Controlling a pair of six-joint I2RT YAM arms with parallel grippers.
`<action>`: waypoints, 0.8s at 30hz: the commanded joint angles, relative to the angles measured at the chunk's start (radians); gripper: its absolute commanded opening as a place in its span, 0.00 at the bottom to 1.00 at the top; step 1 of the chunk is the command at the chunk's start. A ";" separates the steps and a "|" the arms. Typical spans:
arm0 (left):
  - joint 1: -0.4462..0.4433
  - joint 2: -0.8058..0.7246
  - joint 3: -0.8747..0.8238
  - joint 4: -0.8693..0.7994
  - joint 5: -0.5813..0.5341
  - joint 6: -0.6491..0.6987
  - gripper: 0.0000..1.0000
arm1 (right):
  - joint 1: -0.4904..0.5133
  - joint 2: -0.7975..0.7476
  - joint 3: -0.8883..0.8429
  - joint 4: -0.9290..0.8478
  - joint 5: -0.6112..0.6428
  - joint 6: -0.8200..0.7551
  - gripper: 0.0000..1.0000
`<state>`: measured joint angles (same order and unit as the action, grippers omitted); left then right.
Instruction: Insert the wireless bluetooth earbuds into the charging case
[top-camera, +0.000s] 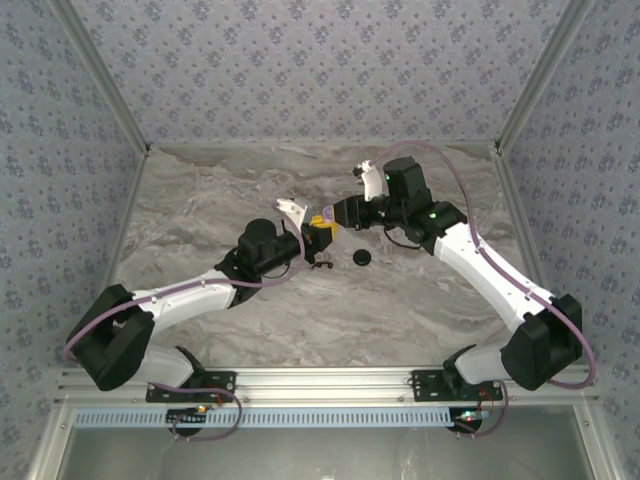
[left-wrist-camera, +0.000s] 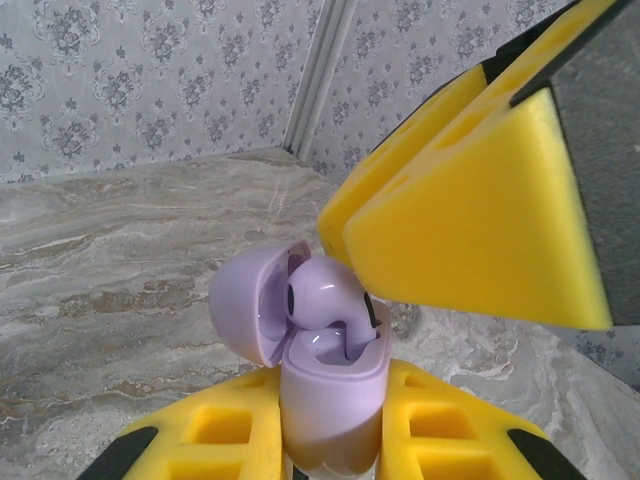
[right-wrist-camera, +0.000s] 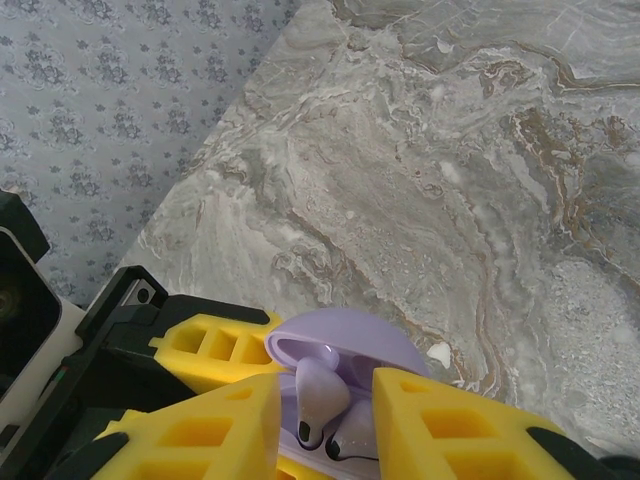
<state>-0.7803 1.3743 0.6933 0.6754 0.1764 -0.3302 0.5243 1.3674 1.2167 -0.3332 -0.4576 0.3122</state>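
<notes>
Clamping the open lilac charging case (left-wrist-camera: 330, 400) upright in the left gripper (left-wrist-camera: 332, 425), above a veined grey marble table (top-camera: 200, 200) walled with floral wallpaper (top-camera: 300, 60). Flanking one earbud (right-wrist-camera: 320, 392) at the case mouth with the right gripper (right-wrist-camera: 326, 395), jaws narrow, grip unclear; second earbud (right-wrist-camera: 352, 440) alongside.

A fixed overhead camera behind the arm bases (top-camera: 190, 382) looks down across the whole marble bench (top-camera: 380, 310). The left wrist camera looks close along the left claw (left-wrist-camera: 330, 440) toward a wall corner (left-wrist-camera: 318, 70). The right wrist camera looks steeply down past the right claw (right-wrist-camera: 335, 425). All share the open charging case (left-wrist-camera: 335, 385).
</notes>
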 joint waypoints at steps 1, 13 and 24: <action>-0.003 -0.035 0.042 0.018 0.021 0.019 0.05 | 0.008 -0.029 0.038 -0.037 0.014 -0.028 0.31; -0.003 -0.041 0.035 0.010 0.021 0.025 0.04 | 0.015 -0.040 0.069 -0.088 0.029 -0.050 0.31; -0.003 -0.050 0.032 0.024 0.057 0.026 0.04 | 0.024 0.001 0.098 -0.118 0.017 -0.048 0.22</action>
<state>-0.7799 1.3609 0.6933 0.6689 0.2016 -0.3218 0.5396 1.3540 1.2755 -0.4244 -0.4320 0.2752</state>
